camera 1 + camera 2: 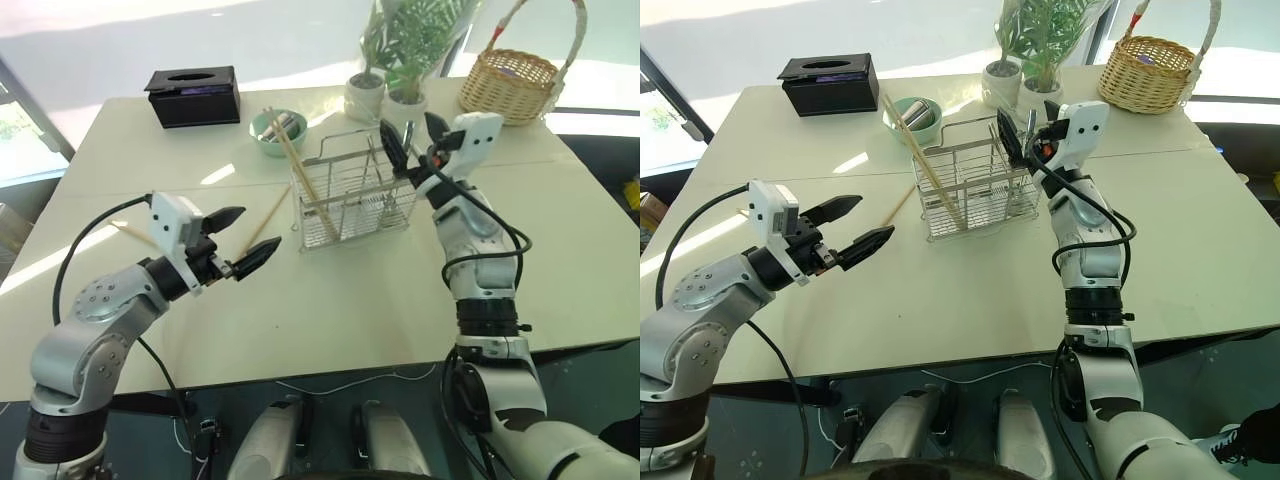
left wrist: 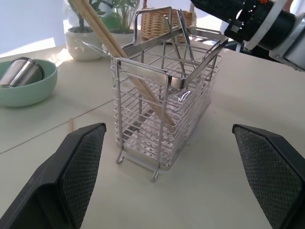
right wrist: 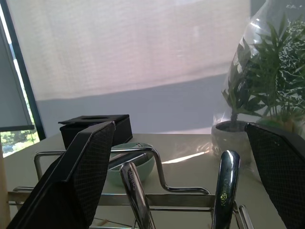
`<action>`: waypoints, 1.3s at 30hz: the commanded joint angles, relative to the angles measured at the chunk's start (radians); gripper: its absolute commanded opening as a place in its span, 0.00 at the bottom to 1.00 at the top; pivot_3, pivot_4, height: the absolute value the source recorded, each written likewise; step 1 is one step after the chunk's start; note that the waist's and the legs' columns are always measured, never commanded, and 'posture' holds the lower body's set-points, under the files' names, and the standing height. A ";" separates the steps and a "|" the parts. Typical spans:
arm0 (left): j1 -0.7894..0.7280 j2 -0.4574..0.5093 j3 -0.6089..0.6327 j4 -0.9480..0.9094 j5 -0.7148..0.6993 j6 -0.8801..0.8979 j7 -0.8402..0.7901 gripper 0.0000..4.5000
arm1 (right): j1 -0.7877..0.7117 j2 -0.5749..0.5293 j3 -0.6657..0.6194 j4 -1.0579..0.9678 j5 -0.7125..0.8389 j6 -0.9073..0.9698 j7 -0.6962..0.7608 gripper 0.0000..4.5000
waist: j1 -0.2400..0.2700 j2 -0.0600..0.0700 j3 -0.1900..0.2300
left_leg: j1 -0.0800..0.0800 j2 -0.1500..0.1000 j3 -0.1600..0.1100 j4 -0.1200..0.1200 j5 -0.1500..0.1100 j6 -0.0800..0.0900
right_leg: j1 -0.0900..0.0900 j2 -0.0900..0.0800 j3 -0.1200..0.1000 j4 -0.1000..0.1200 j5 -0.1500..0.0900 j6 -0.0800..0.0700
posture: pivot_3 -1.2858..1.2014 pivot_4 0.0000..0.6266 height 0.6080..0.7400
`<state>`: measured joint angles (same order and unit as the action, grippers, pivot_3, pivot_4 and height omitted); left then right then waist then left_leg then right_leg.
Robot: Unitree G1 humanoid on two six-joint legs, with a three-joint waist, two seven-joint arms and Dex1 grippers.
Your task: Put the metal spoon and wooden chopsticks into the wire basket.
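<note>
The wire basket (image 1: pixel 350 195) stands at the table's middle. Two wooden chopsticks (image 1: pixel 293 160) lean in its left end. Another chopstick (image 1: pixel 265 222) lies on the table by the basket's left side, and a tan stick (image 1: pixel 130 232) shows behind my left wrist. The metal spoon (image 3: pixel 226 183) stands handle-up in the basket's right end beside a second metal handle (image 3: pixel 133 191). My right gripper (image 1: pixel 410 133) is open above that end, its fingers on either side of the spoon's handle and apart from it. My left gripper (image 1: pixel 252 233) is open and empty, left of the basket.
A black tissue box (image 1: pixel 192 95) sits at the back left. A green bowl (image 1: pixel 262 143) holding a metal cup stands behind the basket. Potted plants (image 1: pixel 390 95) and a wicker basket (image 1: pixel 510 85) stand at the back right.
</note>
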<state>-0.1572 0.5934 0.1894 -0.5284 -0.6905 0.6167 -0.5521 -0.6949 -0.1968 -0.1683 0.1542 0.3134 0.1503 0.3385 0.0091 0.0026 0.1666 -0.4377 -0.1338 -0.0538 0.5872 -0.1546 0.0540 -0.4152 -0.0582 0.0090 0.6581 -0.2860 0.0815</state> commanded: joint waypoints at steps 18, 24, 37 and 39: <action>-0.103 -0.017 -0.004 0.312 0.274 -0.217 0.030 1.00 | -0.011 -0.428 -0.196 -0.662 0.673 1.235 0.026 1.00 | 0.004 -0.001 0.000 | -0.008 0.001 0.000 0.000 0.000 0.001 | -0.007 -0.002 0.000 -0.001 -0.002 -0.003 | 0.52 0.24 1.00; -0.192 -0.012 -0.064 0.469 0.421 -0.265 0.077 1.00 | 0.065 -0.427 -0.249 -0.759 0.832 1.311 -0.015 1.00 | 0.004 -0.001 0.000 | -0.009 0.001 0.001 0.000 -0.001 0.003 | -0.006 -0.002 0.000 -0.004 -0.001 -0.002 | 0.52 0.24 1.00; -0.355 -0.019 -0.142 0.712 0.507 -0.257 -0.001 1.00 | 0.177 -0.592 -0.191 -0.870 0.905 1.123 0.067 1.00 | 0.003 -0.002 0.000 | -0.018 0.001 0.001 0.005 -0.002 0.004 | -0.007 -0.003 -0.001 -0.004 0.002 0.004 | 0.52 0.24 1.00; -0.367 -0.021 -0.145 0.733 0.511 -0.263 -0.014 1.00 | 0.199 -0.648 -0.183 -0.866 0.866 1.083 0.112 1.00 | 0.001 -0.002 0.000 | -0.019 0.001 0.001 0.007 -0.003 0.005 | -0.008 -0.003 -0.001 -0.005 0.003 0.005 | 0.52 0.24 1.00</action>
<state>-0.5072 0.5633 0.0422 0.2025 -0.1865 0.3662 -0.5524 -0.4957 -0.8150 -0.3407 -0.6941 1.2094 1.2851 0.4133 0.0100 0.0004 0.1668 -0.4572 -0.1330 -0.0528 0.5942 -0.1573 0.0591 -0.4233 -0.0608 0.0079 0.6532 -0.2825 0.0870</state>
